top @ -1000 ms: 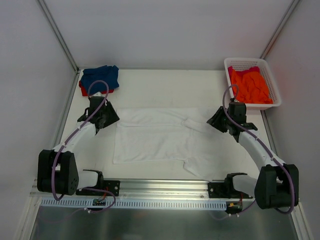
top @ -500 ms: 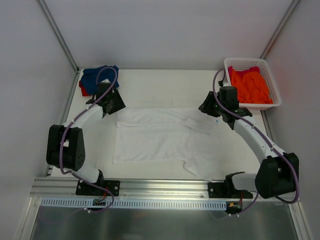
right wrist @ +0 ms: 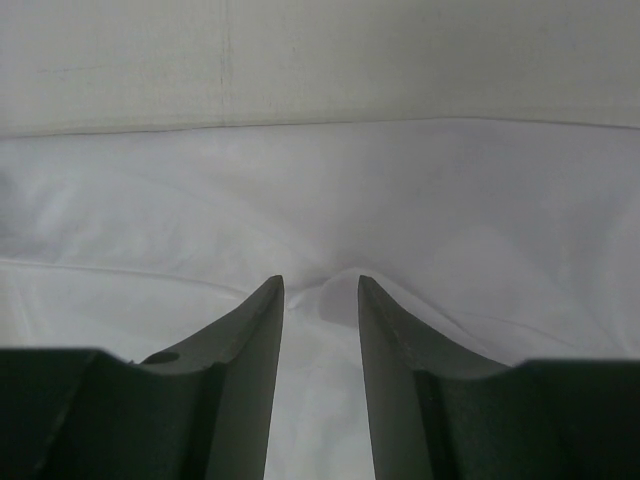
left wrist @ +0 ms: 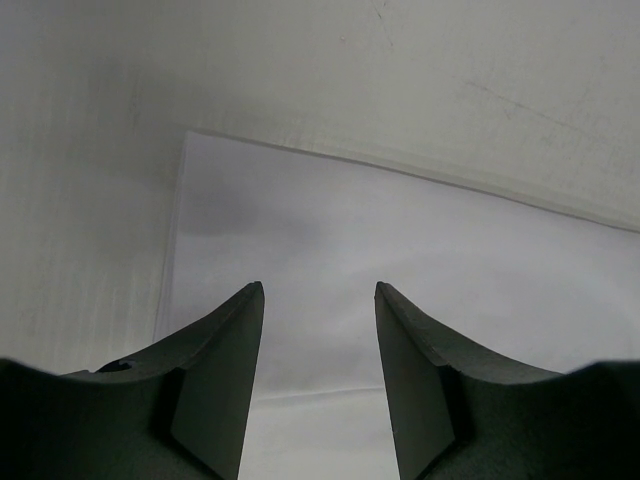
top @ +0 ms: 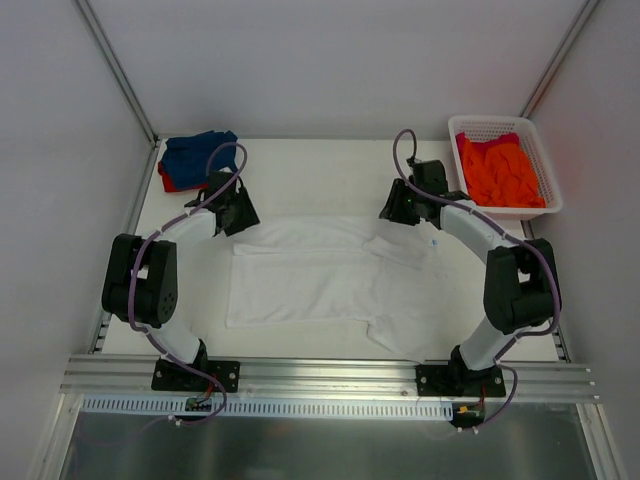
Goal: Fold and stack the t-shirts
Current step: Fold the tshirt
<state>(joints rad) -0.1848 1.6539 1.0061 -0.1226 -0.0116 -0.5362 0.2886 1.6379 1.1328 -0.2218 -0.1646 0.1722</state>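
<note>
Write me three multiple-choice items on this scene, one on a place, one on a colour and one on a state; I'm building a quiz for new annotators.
1. Where does the orange t-shirt lie?
A. Hanging from the left arm
B. In the white basket
C. Draped over the back wall

2. What colour is the top t-shirt of the pile at the far left corner?
A. Blue
B. Green
C. Yellow

3. How is the white t-shirt?
A. Balled up in the basket
B. Lifted in the air
C. Spread out on the table

Key:
1 B: orange cloth fills the basket at the far right.
2 A: blue cloth shows on top of that pile.
3 C: it lies flat across the table's middle.
</note>
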